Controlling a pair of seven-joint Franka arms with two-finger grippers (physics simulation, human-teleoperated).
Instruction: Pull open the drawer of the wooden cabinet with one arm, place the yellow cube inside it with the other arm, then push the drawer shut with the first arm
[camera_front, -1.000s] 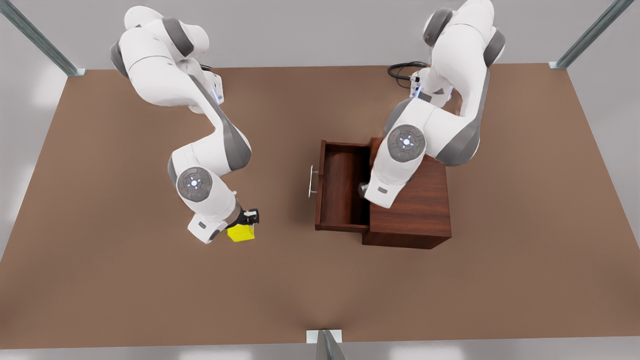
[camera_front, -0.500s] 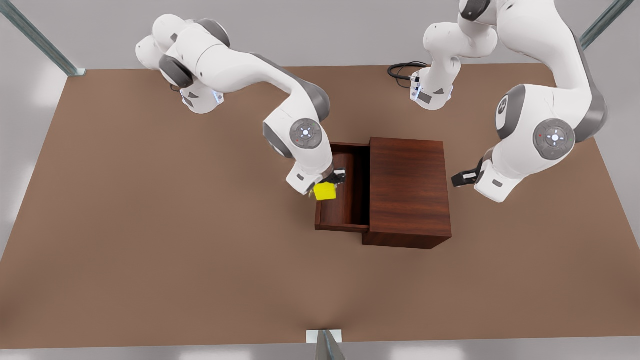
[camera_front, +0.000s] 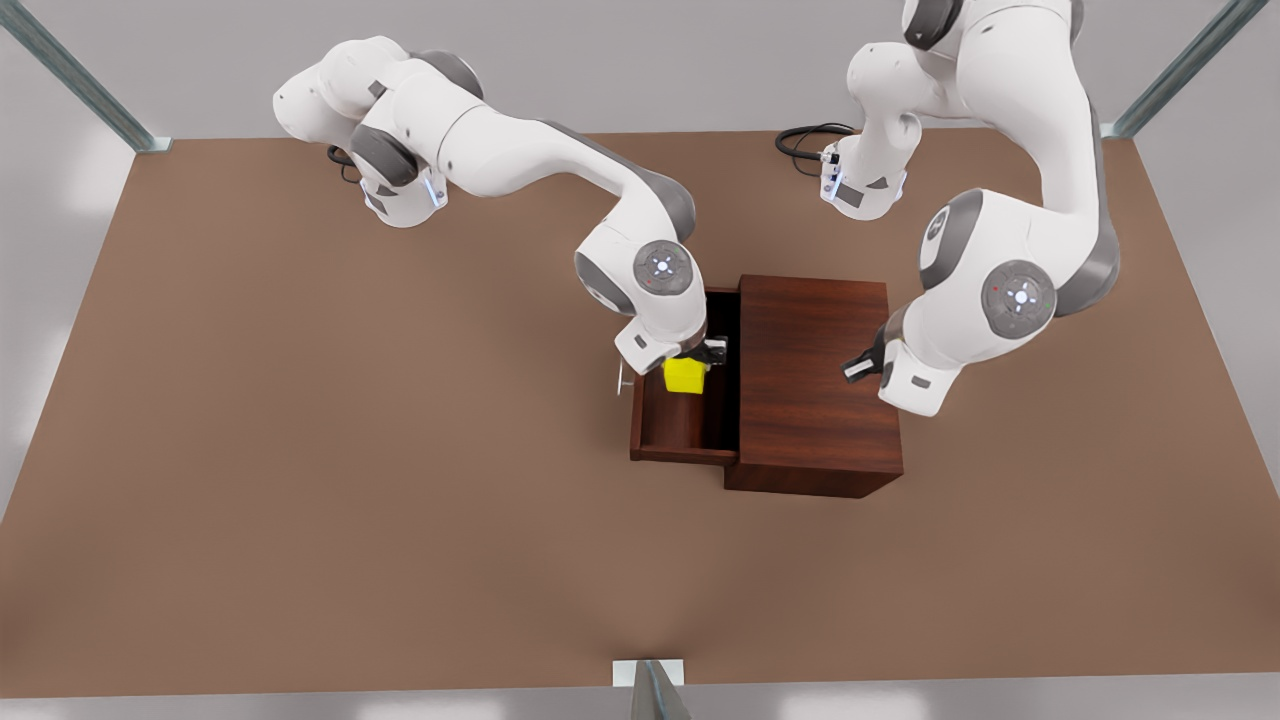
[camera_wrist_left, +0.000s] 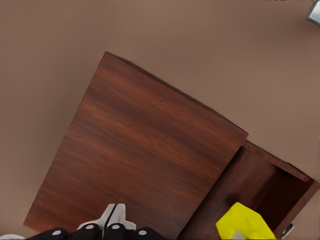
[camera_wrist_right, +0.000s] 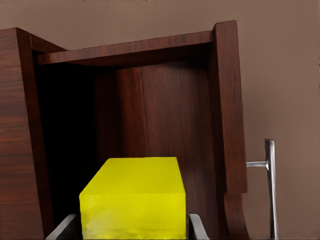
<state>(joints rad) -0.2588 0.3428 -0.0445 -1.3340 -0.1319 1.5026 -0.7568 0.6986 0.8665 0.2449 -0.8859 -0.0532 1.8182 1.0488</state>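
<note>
Now, in the front view, the right end effector (camera_front: 700, 357) hangs over the open drawer (camera_front: 688, 420) with the yellow cube (camera_front: 685, 375) clamped between its fingers. The drawer sticks out from the wooden cabinet (camera_front: 815, 385) toward the front view's left, its silver handle (camera_front: 621, 380) just peeking out beside the arm's wrist. The cube sits above the drawer's hollow, near the middle of the tray. Over on the front view's right, the left end effector (camera_front: 858, 366) hovers above the cabinet's top, close to its right edge, and the arm is moving left, in over the cabinet. The cabinet stands on the brown surface (camera_front: 300, 450).

On to the left wrist view: the left end effector (camera_wrist_left: 114, 220) has its two fingertips pressed together, holding nothing, directly over the cabinet top (camera_wrist_left: 140, 160). Beyond it the drawer (camera_wrist_left: 265, 185) gapes open, and the yellow cube (camera_wrist_left: 244, 223) shows above its interior.

And the right wrist view: the yellow cube (camera_wrist_right: 132, 197) is gripped between the right end effector's pads (camera_wrist_right: 197, 225), one on either side. Behind it lies the drawer's dark floor (camera_wrist_right: 150, 115), ringed by its walls, with the bar handle (camera_wrist_right: 270, 185) on the front panel and the cabinet's body (camera_wrist_right: 17, 135) at the other side.
</note>
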